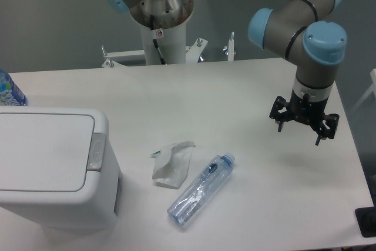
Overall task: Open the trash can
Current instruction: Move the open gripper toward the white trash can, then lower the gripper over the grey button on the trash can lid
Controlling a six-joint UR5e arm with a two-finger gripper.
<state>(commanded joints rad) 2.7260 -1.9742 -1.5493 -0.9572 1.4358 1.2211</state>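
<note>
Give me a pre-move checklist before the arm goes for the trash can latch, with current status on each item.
1. Lid of the trash can closed and flat, so there is something to open: ok.
2. Grey latch button on the rim visible and uncovered: ok.
3. Pincer empty, fingers spread: ok.
4. Pincer near the latch: not ok, it hangs above the table's right side, far from the can.
5. Low path clear: not ok, the plastic bottle and crumpled wrapper lie between.
6. Press force the latch needs: cannot tell.
</note>
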